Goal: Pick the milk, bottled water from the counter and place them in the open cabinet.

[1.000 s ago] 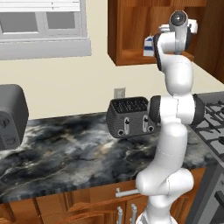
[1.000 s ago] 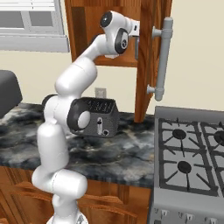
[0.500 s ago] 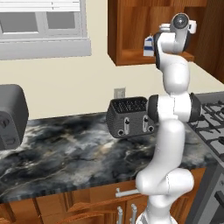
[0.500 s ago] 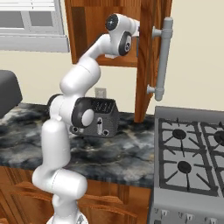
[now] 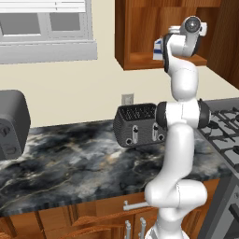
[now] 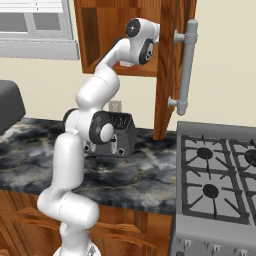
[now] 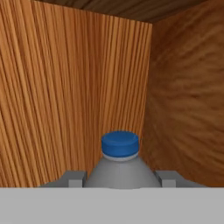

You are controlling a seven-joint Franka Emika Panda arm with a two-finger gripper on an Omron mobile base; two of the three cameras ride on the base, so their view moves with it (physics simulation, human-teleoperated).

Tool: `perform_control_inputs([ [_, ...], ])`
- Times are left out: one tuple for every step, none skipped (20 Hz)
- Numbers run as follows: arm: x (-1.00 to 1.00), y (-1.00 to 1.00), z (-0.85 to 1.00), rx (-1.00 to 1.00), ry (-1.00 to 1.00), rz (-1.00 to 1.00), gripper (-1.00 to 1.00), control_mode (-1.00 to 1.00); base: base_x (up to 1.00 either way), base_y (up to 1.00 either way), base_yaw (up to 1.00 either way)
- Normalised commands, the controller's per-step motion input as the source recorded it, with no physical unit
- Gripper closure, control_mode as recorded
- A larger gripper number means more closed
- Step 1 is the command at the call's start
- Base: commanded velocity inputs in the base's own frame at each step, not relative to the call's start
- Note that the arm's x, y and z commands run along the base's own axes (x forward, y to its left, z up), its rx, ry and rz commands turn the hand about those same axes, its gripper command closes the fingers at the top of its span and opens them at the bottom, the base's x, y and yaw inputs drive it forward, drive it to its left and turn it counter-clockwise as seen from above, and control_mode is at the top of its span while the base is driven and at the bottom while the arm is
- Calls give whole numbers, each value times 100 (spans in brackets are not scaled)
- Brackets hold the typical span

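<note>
Since a second ago the arm has swung its hand further into the open cabinet (image 5: 140,28). Its gripper (image 7: 119,181) is clamped on the bottled water (image 7: 120,168), blue cap up, facing the cabinet's wooden back corner. Milk (image 5: 158,47) stands on the cabinet shelf just beside the hand.

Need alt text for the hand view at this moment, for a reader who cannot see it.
A grey bottled water with a blue cap sits between the two fingertips of the gripper, which is shut on it. Behind it stand the wooden inner walls of the open cabinet, meeting in a corner at right.
</note>
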Motion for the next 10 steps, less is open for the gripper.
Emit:
perform_control_inputs([
  [25, 0, -17, 0, 0, 3, 100, -100, 0, 0, 0],
  [27, 0, -12, 0, 0, 2, 100, -100, 0, 0, 0],
  [21, 0, -9, 0, -1, 2, 100, -100, 0, 0, 0],
  [16, 0, -4, 0, -2, 2, 100, -100, 0, 0, 0],
  [6, 0, 0, 0, -6, 1, 100, -100, 0, 0, 0],
  [6, 0, 0, 0, -5, 1, 100, -100, 0, 0, 0],
  [8, 0, -1, 0, -4, 1, 100, -100, 0, 0, 0],
  [12, 0, -3, 0, -3, 1, 100, -100, 0, 0, 0],
  [18, 0, -11, 0, 0, 1, -100, -100, 0, 0, 0],
  [29, 0, -13, 0, 0, 0, -100, -100, 0, 0, 0],
])
